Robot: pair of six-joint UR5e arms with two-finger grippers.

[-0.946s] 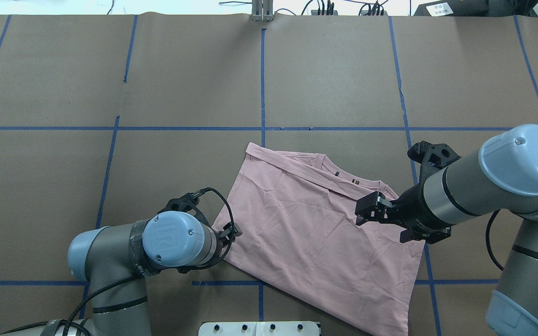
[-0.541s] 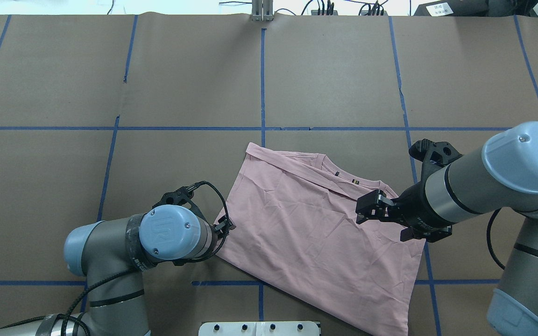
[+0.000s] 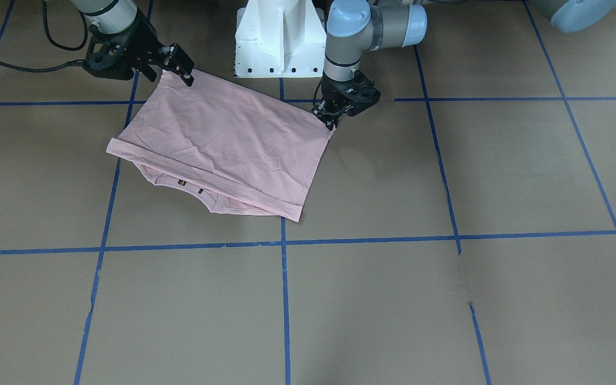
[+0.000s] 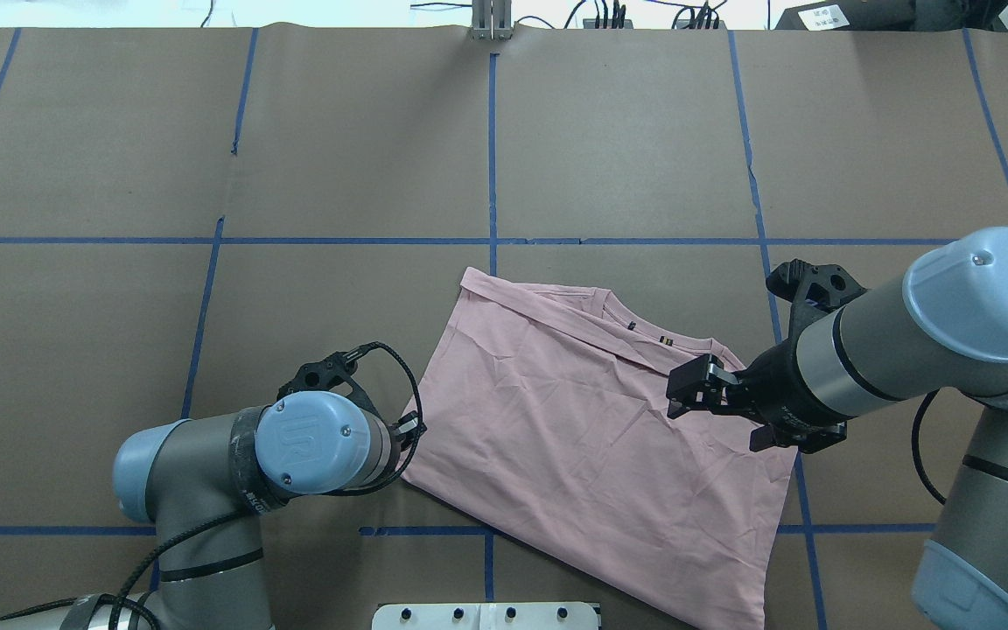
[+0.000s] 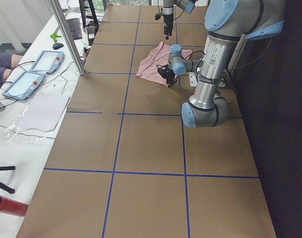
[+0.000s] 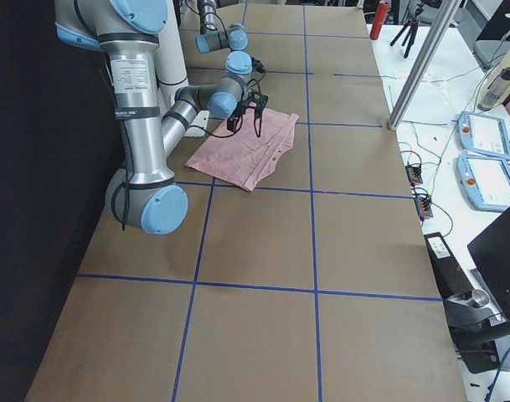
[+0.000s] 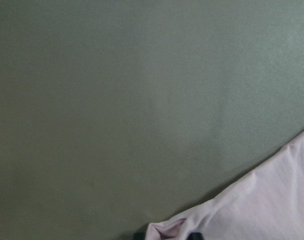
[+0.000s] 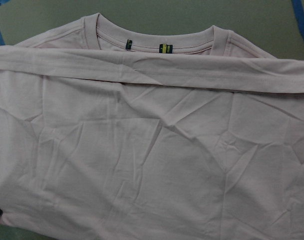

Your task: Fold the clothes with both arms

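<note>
The clothes are one pale pink T-shirt [image 4: 591, 437] [image 3: 228, 139], lying folded with its plain side up on the brown table, the ribbed collar [image 8: 152, 42] at its far edge. My left gripper [image 4: 412, 430] [image 3: 329, 118] is low at the shirt's near-left corner and shut on it; the left wrist view shows a pinch of pink cloth [image 7: 166, 231] at the bottom edge. My right gripper [image 4: 686, 391] [image 3: 179, 67] hovers open over the shirt's right side, apart from the cloth. The right wrist view looks down on the flat shirt [image 8: 152, 150].
The white pedestal base [image 3: 278, 37] stands on the near side of the shirt. Blue tape lines [image 4: 492, 157] divide the brown table cover. A side table with tablets [image 5: 36, 69] and a metal post [image 5: 66, 34] runs along the far edge.
My left arm has moved slightly to the left, and its gripper has closed on the shirt's near-left corner. The right gripper has barely moved.
</note>
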